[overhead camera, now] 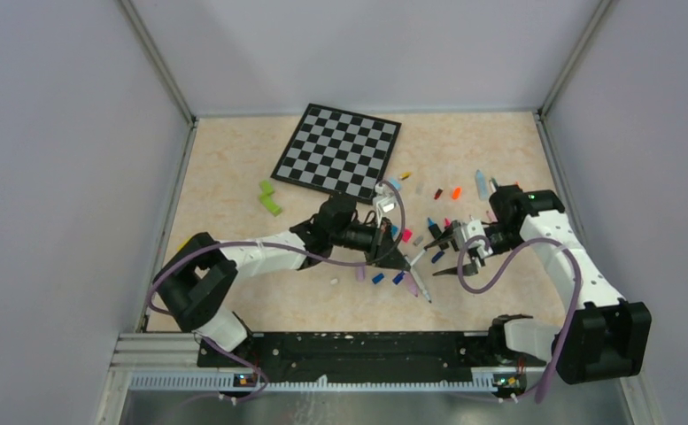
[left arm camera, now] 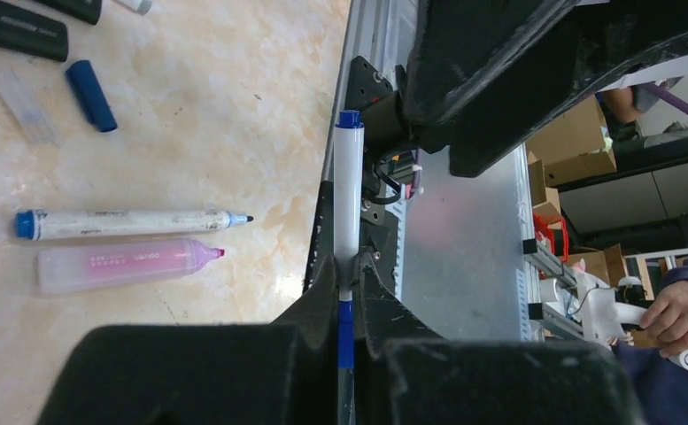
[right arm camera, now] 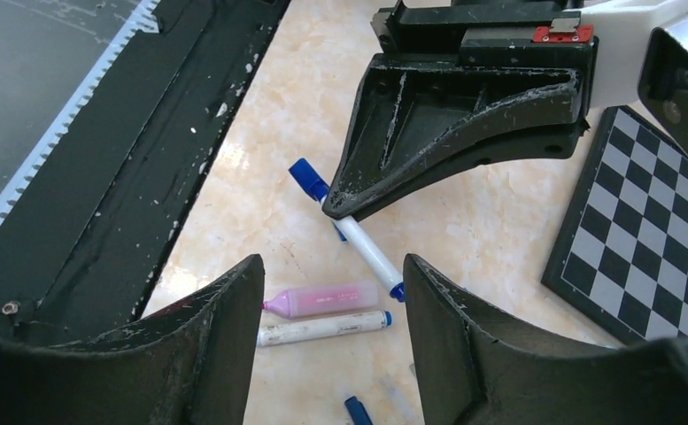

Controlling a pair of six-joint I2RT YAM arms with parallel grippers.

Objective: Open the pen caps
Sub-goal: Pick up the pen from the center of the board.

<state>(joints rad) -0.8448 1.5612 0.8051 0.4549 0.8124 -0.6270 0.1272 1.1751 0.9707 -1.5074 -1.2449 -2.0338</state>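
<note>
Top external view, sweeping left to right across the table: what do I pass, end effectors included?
green pieces → checkered board → left end effector, shut on a pen → right end effector, open. The scattered caps and pens lie around both end effectors.

A robotics lab: grey panel walls (overhead camera: 57, 133) on aluminium posts (overhead camera: 157, 60) box in the bench (overhead camera: 225, 177); cardboard boxes (left arm camera: 568, 137) sit beyond its metal rail (overhead camera: 322, 380).
</note>
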